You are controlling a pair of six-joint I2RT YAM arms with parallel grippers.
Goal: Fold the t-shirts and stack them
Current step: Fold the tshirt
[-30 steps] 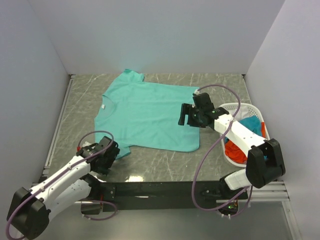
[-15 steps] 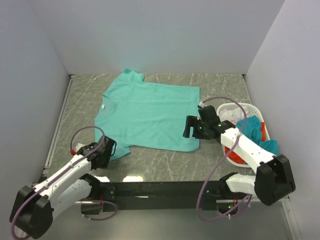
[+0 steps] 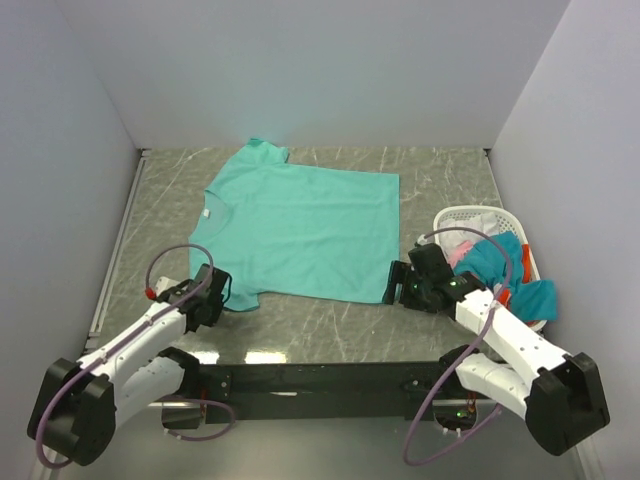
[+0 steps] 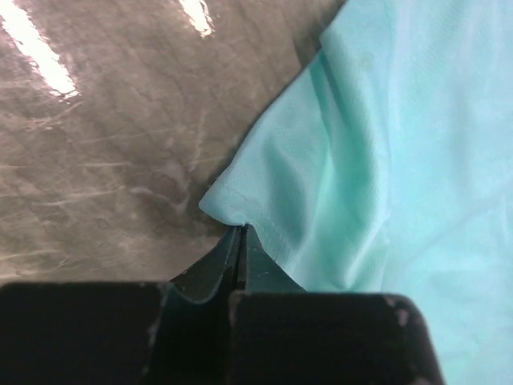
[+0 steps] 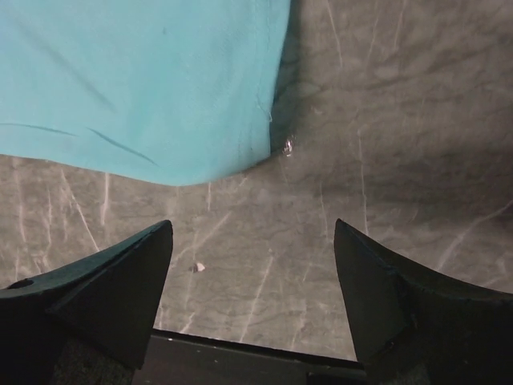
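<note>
A teal-green t-shirt lies spread flat on the marble table, collar to the left. My left gripper is at its near-left sleeve. In the left wrist view the left gripper has its jaws pressed together on the corner of the sleeve hem. My right gripper sits low just off the shirt's near-right hem corner. In the right wrist view the right gripper is open over bare table, with the hem corner just ahead and nothing between the fingers.
A white lattice basket stands at the right, holding blue-teal, pale pink and orange-red shirts; blue-teal cloth hangs over its near rim. Walls enclose the table on three sides. A small white speck lies near the right fingers.
My left gripper has shut on the sleeve corner. The right arm has moved from over the shirt's right side toward me, down to the near-right hem corner, still open.
</note>
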